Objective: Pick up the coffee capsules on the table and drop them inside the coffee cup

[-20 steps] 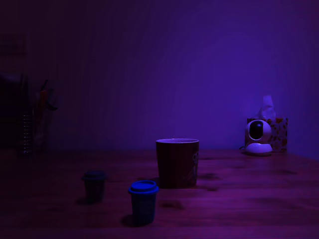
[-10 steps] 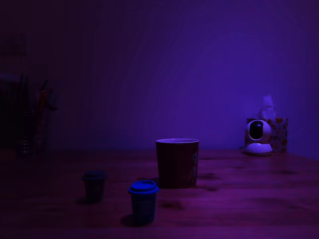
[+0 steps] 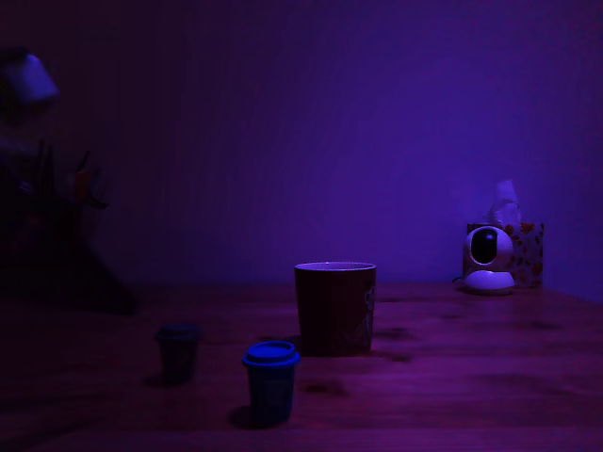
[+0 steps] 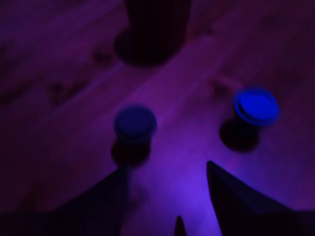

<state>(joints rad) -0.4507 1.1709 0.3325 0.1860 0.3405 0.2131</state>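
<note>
The pincer [image 4: 167, 184] hangs above the bench [image 3: 452, 377] with its two dark fingers [image 4: 231, 196] half open and nothing between them. Taking the coffee cup [image 3: 335, 308] as the marker: in the wrist view the darker capsule [image 4: 135, 123] stands upright just beyond the pincer's gap, between it and the cup [image 4: 155, 29], and not touching either finger. The blue-topped capsule [image 4: 256, 105] stands off to one side of it, clear of the fingers. In the exterior view the blue-topped capsule [image 3: 271, 381] sits in front of the cup and a little to its left, the darker capsule [image 3: 178, 350] further left, both well apart from the cup. Far to the cup's left, a dim shape of the arm [image 3: 38, 188] rises in shadow. Far to its right stand a white camera gadget [image 3: 488, 259] and, just behind that, a tissue box [image 3: 528, 250].
</note>
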